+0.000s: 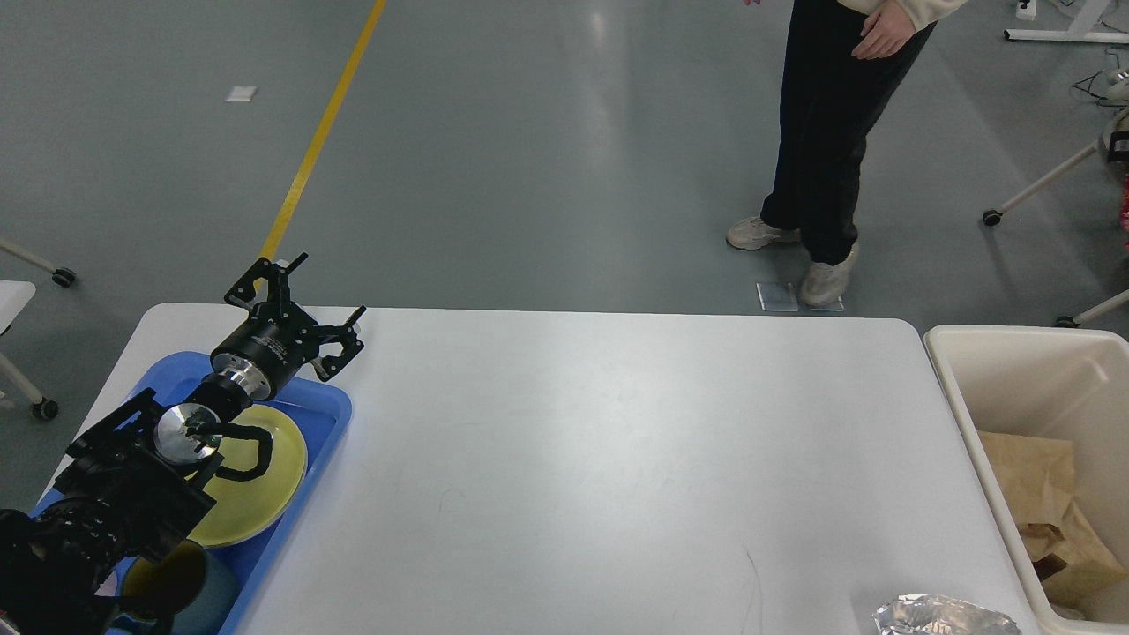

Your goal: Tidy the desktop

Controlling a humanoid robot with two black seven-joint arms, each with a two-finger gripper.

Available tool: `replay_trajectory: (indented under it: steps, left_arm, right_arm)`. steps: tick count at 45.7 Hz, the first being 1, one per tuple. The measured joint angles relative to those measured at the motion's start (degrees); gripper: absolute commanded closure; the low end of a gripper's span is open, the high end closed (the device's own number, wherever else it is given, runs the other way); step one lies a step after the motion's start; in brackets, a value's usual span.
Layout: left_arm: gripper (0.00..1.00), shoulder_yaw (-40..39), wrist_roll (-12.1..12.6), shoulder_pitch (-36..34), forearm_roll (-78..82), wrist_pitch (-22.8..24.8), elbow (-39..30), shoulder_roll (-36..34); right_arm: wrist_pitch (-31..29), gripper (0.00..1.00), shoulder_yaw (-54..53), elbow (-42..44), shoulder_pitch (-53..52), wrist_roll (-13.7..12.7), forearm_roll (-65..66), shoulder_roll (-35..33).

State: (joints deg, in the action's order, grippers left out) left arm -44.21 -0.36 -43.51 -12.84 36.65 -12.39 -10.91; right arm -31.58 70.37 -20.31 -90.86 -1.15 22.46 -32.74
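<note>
My left gripper (304,304) hangs open and empty above the blue tray (331,414) holding a yellow plate (265,494). The white desktop (573,459) is nearly bare — only crumpled foil (944,616) remains, likely next, beside the cream bin (961,406).

The white desktop (600,459) has rounded corners and a smooth matte top. A blue tray (331,414) sits at its left end, holding a yellow plate (265,494) and a dark cup (168,582). A crumpled piece of foil (944,615) lies at the near right edge. A cream bin (953,388) stands just beside the right end
</note>
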Motion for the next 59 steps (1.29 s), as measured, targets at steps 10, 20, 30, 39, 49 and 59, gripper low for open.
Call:
replay_trajectory:
  steps: [10, 20, 30, 39, 49, 59]
  left_arm:
    - [0.04, 0.0, 0.0, 0.0, 0.0, 0.0, 0.0, 0.01]
    - [0.04, 0.0, 0.0, 0.0, 0.0, 0.0, 0.0, 0.01]
    - [0.04, 0.0, 0.0, 0.0, 0.0, 0.0, 0.0, 0.01]
    - [0.04, 0.0, 0.0, 0.0, 0.0, 0.0, 0.0, 0.01]
    - [0.04, 0.0, 0.0, 0.0, 0.0, 0.0, 0.0, 0.0]
    - [0.04, 0.0, 0.0, 0.0, 0.0, 0.0, 0.0, 0.0]
  right_arm:
    - [12.47, 1.0, -11.12, 0.71, 12.88, 0.04, -0.93, -5.34]
    - [18.08, 1.0, -23.61, 5.37, 27.77, 0.42, -8.04, -5.69]
    - [18.38, 1.0, -26.51, 6.51, 31.6, 0.48, -9.51, -4.79]
    - [18.45, 0.44, -26.34, 6.59, 32.3, 0.53, -9.53, -4.63]
    - [18.49, 0.26, -26.22, 6.6, 32.39, 0.53, -9.5, -4.77]
    - [18.49, 0.23, -26.28, 6.59, 32.42, 0.51, -9.55, -4.87]
